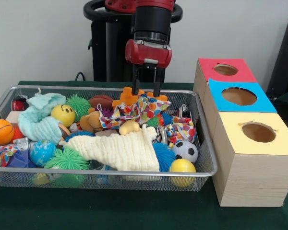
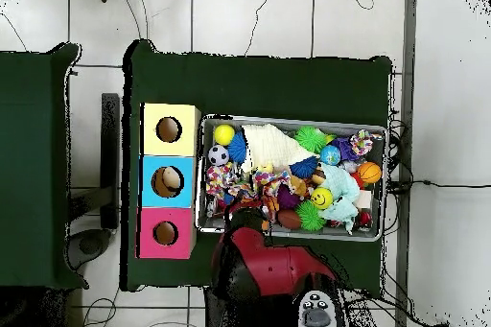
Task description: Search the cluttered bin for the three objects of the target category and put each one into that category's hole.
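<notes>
The wire mesh bin [image 1: 207, 143] is full of toys and also shows in the overhead view [image 2: 380, 131]. One polka-dot cloth [image 1: 143, 109] lies at the bin's far middle. A second [image 1: 181, 129] lies to its right and a third [image 1: 0, 154] at the left front edge. In the overhead view they lie at the bin's left [image 2: 222, 177], beside that [image 2: 261, 187] and at the top right [image 2: 361, 141]. My gripper [image 1: 146, 91] is open, its tips just above the far cloth and an orange toy [image 1: 128, 96]. The yellow-topped box's hole [image 1: 258, 132] [image 2: 169, 129] is empty.
A cream muslin cloth [image 1: 120, 151] and a mint-green cloth [image 1: 38, 120] lie among balls and spiky toys. The blue-topped box [image 1: 266, 103] and red-topped box [image 1: 245, 72] stand behind the yellow one. My arm [image 2: 264, 256] covers part of the bin's far edge from above.
</notes>
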Robot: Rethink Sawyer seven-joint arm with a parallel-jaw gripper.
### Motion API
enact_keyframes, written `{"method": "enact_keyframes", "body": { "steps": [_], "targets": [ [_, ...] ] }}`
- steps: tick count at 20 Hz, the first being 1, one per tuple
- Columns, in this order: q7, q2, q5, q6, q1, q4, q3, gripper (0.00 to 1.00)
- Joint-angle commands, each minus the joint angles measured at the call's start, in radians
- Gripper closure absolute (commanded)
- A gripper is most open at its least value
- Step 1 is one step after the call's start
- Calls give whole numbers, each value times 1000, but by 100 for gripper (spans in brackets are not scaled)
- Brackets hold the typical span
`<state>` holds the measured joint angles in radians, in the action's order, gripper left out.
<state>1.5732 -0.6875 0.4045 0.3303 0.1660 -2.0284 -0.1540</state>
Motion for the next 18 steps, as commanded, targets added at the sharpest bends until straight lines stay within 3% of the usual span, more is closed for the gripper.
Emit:
{"method": "enact_keyframes", "body": {
  "steps": [1, 5, 9, 11, 14, 18],
  "targets": [
    [200, 2, 21, 73, 23, 28, 130, 0],
    [199, 14, 11, 96, 25, 35, 128, 0],
    [176, 25, -14, 36, 11, 48, 104, 0],
    [163, 35, -41, 5, -8, 65, 74, 0],
    [131, 60, -81, 47, -68, 86, -26, 0],
    [111, 52, -59, 57, -69, 97, -64, 0]
  ]
}}
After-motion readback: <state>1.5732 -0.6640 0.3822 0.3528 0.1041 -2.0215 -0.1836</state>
